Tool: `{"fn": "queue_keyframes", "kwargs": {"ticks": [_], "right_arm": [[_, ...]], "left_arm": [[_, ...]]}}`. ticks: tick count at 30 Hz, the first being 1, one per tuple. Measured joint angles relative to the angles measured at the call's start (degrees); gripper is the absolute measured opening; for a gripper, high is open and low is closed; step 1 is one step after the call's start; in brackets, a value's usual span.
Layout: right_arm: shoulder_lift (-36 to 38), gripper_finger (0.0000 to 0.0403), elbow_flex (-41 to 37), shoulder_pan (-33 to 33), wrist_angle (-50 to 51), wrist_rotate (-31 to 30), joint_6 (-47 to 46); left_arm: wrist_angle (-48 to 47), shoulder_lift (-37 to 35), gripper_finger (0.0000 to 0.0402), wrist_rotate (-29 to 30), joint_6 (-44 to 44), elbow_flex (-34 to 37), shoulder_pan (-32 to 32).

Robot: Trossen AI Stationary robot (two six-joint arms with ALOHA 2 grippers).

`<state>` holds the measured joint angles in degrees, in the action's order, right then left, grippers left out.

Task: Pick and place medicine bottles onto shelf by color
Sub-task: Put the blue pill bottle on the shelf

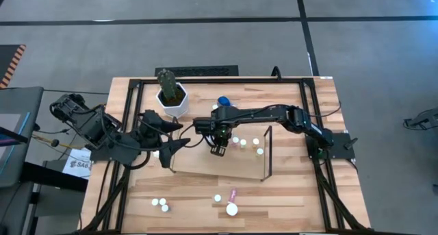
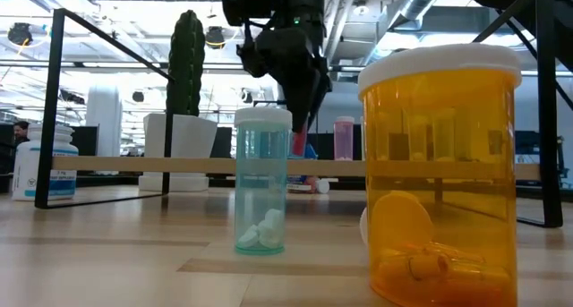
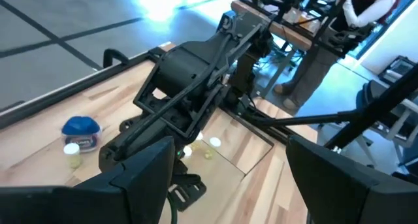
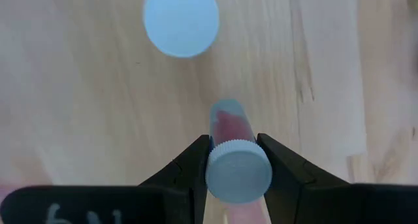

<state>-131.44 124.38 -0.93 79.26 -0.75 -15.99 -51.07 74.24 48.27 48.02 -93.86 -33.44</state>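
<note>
While the left hand (image 1: 166,150) waits with its fingers spread and nothing between them just off the shelf's (image 1: 205,168) cactus-side end panel, the right hand (image 1: 218,150) hangs over the shelf with its fingers (image 4: 189,168) nearly closed on a small red bottle (image 4: 228,126), pinching it just below its white cap. From the right wrist camera the bottle points down at the light wood of the shelf, and another white cap (image 4: 181,20) sits on the shelf beyond it. Four more little bottles (image 1: 245,143) stand on the shelf near the far end panel from the cactus pot (image 1: 172,98). A larger blue-capped bottle (image 1: 224,102) rests on the tabletop (image 1: 287,201) behind the shelf, beside the pot. Away from the pot, on the other side of the shelf, loose bottles lie on the tabletop: a white-capped group (image 1: 159,204), a pinkish one (image 1: 233,193) and a bigger white cap (image 1: 232,209). At tabletop level, a clear bluish bottle (image 2: 260,182) and an orange bottle (image 2: 439,173) stand closest to the low camera.
</note>
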Motion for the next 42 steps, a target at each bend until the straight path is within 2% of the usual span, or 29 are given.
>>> {"fn": "queue_keyframes", "kwargs": {"ticks": [8,24,28,42], "right_arm": [[0.00,0.0134,0.00,-0.02,-0.56,2.23,1.08],[-0.02,0.0134,0.00,-0.32,-1.77,2.01,1.05],[-0.04,0.0133,0.00,-0.66,-2.00,-0.05,1.76],[-0.07,0.0133,-1.42,-2.27,-3.28,0.72,2.39]], "left_arm": [[0.04,-0.02,0.0281,-1.08,0.08,0.00,0.84],[1.29,-0.04,0.0281,-0.03,0.79,0.00,0.86],[1.31,-0.04,0.0281,0.68,0.95,-0.01,0.86],[1.75,-0.05,0.0281,1.65,1.08,0.00,0.86]]}}
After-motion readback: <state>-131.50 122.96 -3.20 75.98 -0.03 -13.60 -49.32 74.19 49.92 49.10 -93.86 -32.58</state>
